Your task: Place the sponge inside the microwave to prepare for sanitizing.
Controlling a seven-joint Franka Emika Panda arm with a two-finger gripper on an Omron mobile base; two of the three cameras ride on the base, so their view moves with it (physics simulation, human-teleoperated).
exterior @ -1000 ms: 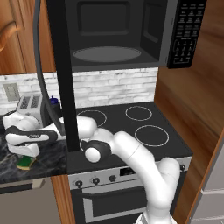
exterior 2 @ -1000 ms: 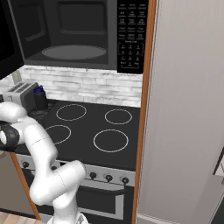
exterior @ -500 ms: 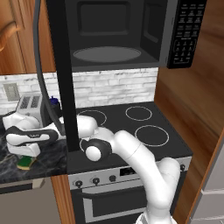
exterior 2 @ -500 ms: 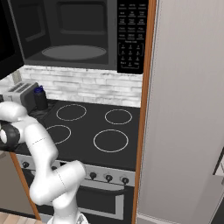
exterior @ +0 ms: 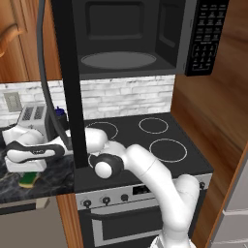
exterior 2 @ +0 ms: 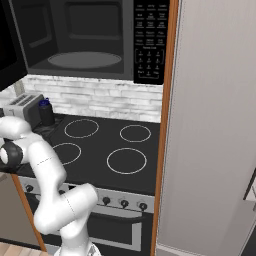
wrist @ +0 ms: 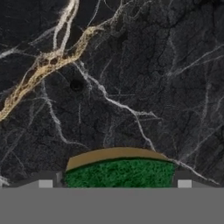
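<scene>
At the left, the sponge (exterior: 29, 179) lies on the dark marble bench (exterior: 53, 179), beside the toaster (exterior: 33, 116). The fingers (wrist: 45, 183) stand on both its sides; whether they grip it, I cannot tell. The microwave (exterior: 145, 38) is open above the stove (exterior: 150, 145).

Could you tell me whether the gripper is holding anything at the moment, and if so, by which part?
It cannot be told for sure. In the hand view the sponge sits between the gripper fingertips on the black marble counter, but contact isn't visible.
</scene>
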